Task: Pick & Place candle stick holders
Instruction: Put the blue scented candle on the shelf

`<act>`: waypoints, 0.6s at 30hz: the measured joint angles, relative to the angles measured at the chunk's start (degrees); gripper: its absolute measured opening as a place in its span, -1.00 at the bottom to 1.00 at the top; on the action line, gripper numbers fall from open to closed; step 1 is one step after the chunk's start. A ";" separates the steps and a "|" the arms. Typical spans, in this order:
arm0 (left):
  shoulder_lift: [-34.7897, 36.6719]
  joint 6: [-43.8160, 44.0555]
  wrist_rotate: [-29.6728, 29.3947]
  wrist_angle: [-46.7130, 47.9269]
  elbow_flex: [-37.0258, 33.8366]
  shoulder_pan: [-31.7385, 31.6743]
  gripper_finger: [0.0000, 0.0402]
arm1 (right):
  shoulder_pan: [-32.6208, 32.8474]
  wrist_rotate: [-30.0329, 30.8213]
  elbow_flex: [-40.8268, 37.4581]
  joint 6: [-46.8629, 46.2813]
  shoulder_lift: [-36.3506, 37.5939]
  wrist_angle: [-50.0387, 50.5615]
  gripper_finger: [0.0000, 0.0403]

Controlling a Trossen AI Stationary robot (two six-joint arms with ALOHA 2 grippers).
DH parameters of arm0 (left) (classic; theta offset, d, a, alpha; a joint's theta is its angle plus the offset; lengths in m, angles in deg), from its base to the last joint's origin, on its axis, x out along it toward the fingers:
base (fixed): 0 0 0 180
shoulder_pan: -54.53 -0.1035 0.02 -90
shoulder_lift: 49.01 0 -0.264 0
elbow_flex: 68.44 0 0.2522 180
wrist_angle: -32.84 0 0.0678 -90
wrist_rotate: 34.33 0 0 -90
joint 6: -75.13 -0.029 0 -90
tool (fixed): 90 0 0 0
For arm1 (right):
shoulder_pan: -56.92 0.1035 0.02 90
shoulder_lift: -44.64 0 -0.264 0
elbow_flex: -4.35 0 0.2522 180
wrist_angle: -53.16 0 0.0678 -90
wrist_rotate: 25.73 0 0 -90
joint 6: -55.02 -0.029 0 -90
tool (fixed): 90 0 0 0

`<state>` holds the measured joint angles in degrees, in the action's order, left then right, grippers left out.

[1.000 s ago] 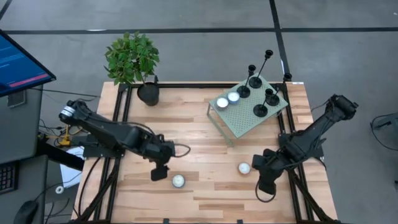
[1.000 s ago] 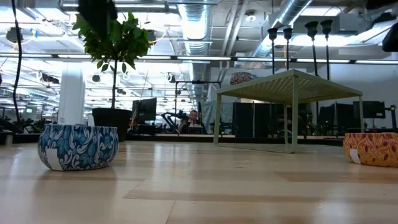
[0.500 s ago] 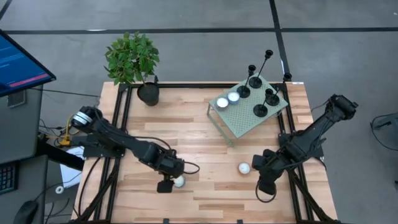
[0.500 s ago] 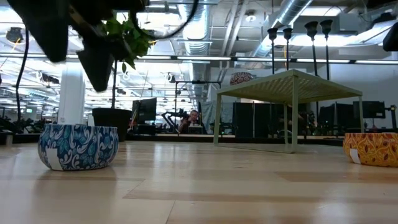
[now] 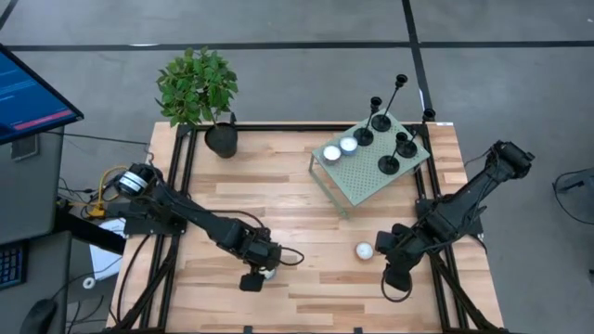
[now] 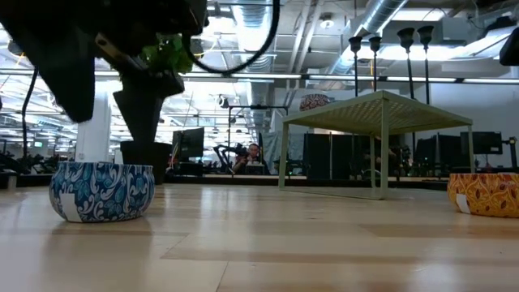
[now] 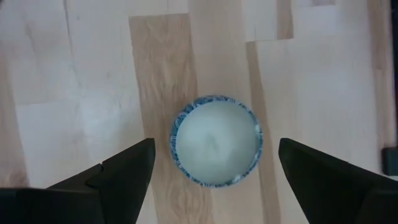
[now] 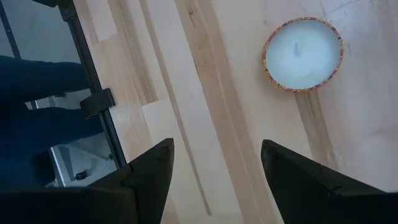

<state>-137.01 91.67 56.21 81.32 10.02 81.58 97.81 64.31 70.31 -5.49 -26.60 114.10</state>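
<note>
Several black candle stick holders (image 5: pixel 388 165) stand by their disc bases on a pale green wire stand (image 5: pixel 367 181) at the far right; in the low view their cups (image 6: pixel 406 36) show above its top. My left gripper (image 7: pixel 216 149) is open and hangs just above a blue-patterned tealight (image 7: pixel 216 140), one finger on either side, without touching it. In the low view its fingers (image 6: pixel 144 105) end above the tealight (image 6: pixel 101 191). My right gripper (image 8: pixel 217 155) is open over bare wood, beside an orange-patterned tealight (image 8: pixel 303 54).
Two white tealights (image 5: pixel 340 148) sit on the green stand next to the holders. A potted plant (image 5: pixel 221 139) stands at the far left corner. A black frame rail (image 8: pixel 93 93) runs along the table's right edge. Bare wood lies between the two arms.
My left gripper has come down and gone toward the table's right and near edges until it stands over the blue tealight; in the low view its fingers have dropped into the picture. The tealights, holders and right arm have kept still.
</note>
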 joint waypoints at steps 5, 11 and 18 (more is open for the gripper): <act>-2.59 0.35 3.04 -2.69 0.00 0.00 0.77 | 0.96 -0.08 0.00 0.54 0.00 -0.09 0.16; -4.70 0.40 2.45 -3.21 0.01 -0.02 0.79 | 2.94 -0.05 0.00 0.51 0.00 -0.09 0.16; -6.88 0.42 2.05 -3.45 0.02 0.42 0.78 | 4.02 -0.05 0.00 -0.43 0.00 -0.10 0.16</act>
<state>-143.88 92.08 58.26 77.87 10.03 82.01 101.84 64.26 70.31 -5.91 -26.60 114.00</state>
